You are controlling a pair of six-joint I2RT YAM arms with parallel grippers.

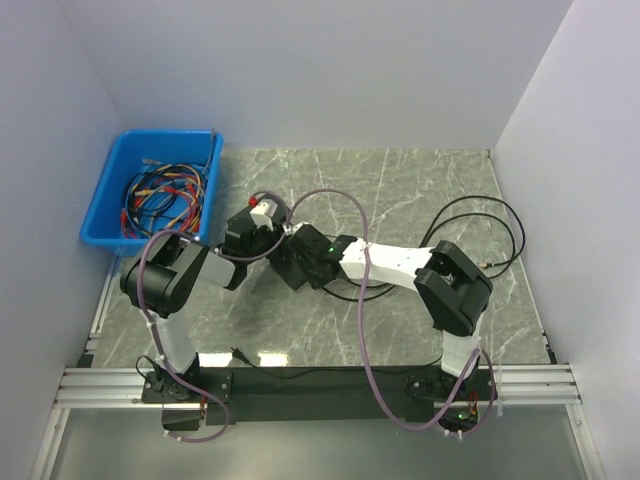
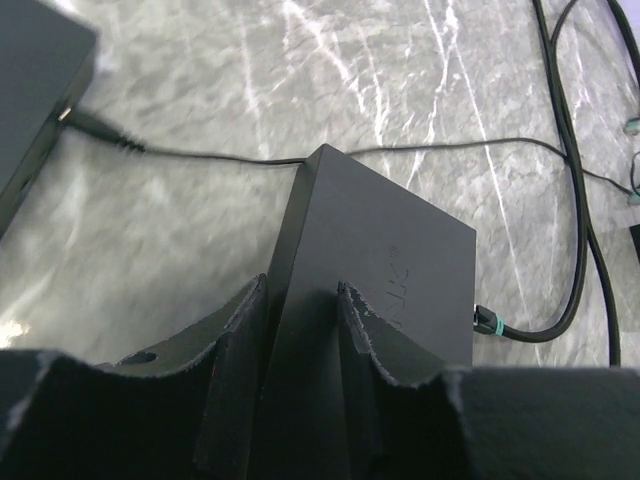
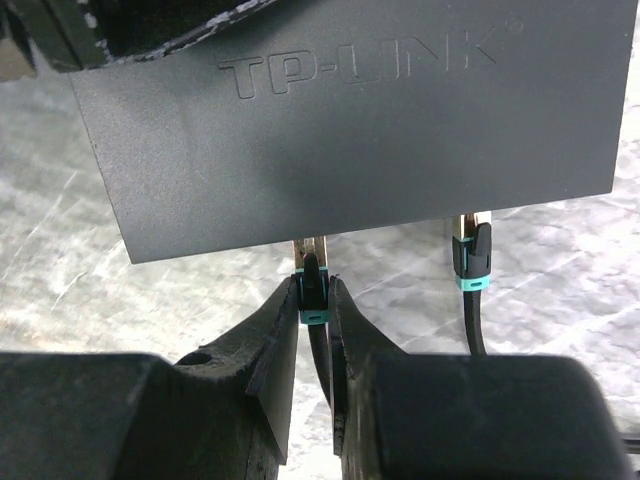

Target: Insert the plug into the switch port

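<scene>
black plastic fills both wrist views: the switch (image 3: 350,120) is held above the table (image 2: 200,90), one edge pinched between the fingers of the left tool (image 2: 300,300), which is clamped on it and braces it. the plug (image 3: 312,262), with its teal boot, is nipped between the pressed-together fingers of the right tool (image 3: 314,305), so the right arm is the one placed to do the pushing. what matters is the line: the plug's long axis runs straight out along the right fingers, and the switch's port face lies dead ahead of it, with the clear nose at the port mouth under the casing's edge. how deep it sits i cannot tell. a second plug (image 3: 470,255) sits in a port just to the right, showing about as much of its body, which suggests little travel is left. the push should go straight along that axis, with no twist, while the left tool holds the switch firm.
</scene>
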